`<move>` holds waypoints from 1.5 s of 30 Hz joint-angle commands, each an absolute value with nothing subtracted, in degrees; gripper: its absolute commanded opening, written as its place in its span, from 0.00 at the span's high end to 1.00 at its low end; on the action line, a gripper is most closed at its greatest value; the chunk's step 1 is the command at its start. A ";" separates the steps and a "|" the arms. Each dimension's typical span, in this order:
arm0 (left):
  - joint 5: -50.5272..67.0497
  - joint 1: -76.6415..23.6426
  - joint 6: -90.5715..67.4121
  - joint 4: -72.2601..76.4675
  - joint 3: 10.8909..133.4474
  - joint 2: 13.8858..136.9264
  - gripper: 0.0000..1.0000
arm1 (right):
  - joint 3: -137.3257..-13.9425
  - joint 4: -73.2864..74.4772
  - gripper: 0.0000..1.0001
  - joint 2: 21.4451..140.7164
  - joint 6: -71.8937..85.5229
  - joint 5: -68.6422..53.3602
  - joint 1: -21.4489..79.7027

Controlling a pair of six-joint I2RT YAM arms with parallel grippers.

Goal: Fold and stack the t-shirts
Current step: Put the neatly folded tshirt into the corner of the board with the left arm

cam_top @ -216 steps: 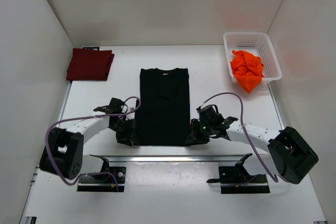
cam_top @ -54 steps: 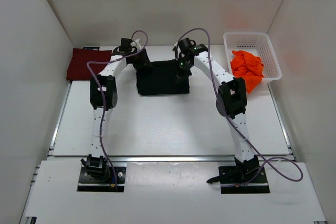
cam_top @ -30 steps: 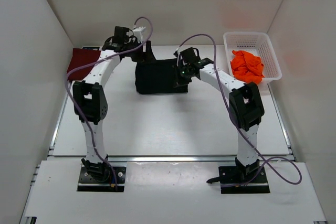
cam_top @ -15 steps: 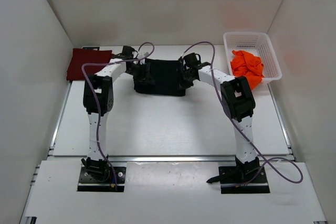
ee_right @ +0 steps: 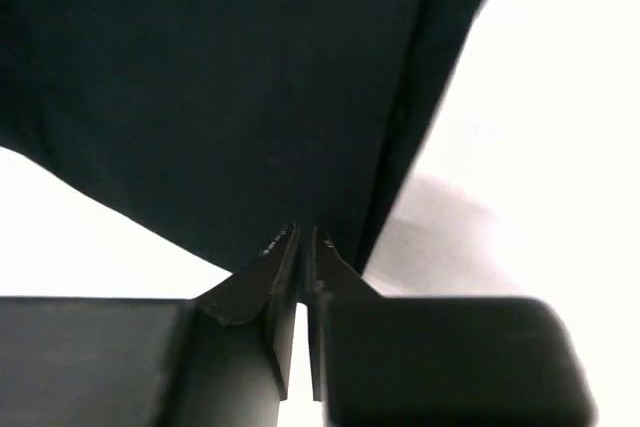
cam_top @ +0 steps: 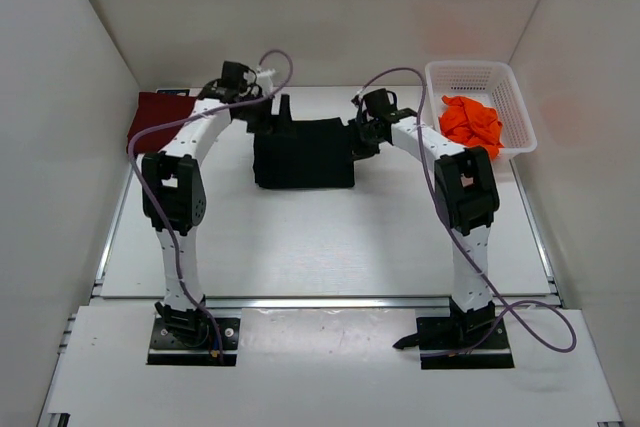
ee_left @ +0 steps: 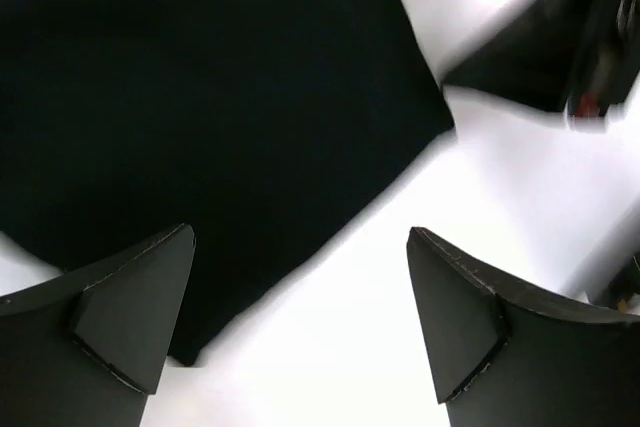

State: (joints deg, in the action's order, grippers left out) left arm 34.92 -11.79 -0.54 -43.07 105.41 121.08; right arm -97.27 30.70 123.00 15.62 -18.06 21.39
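**Top view.** The black shirt, folded into a rectangle, is lying flat on the table near the middle of the far edge. The left arm and right arm are reaching out from the near edge. Their wrists are flanking the shirt's far left and far right corners. The maroon shirt, folded, is resting in the table's far left corner, and the left arm is crossing in front of its right side and hiding it. The orange shirt is lying crumpled in the basket at the far right corner, part of it hanging over the near rim. Purple cables are looping above both wrists.

**Left wrist view.** The left jaws are standing wide apart with nothing between them. Their fingers are hanging over a corner of the black shirt and the bare table beside it. A dark shape at the upper right is too smeared to identify.

**Right wrist view.** The right jaws are standing almost shut, leaving only a thin slit. Their tips are meeting the edge of the black shirt. Whether any cloth is caught between them cannot be told. The shirt is running out of view at the top and left.
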 commanded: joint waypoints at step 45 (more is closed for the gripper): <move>36.14 -10.38 -7.74 -53.71 115.65 144.33 1.00 | -80.08 28.83 0.95 97.65 13.88 -12.22 14.16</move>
State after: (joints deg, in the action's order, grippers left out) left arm 41.36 -10.17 -9.96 -53.98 115.26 141.78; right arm -81.34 29.39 102.35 14.37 -13.82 15.18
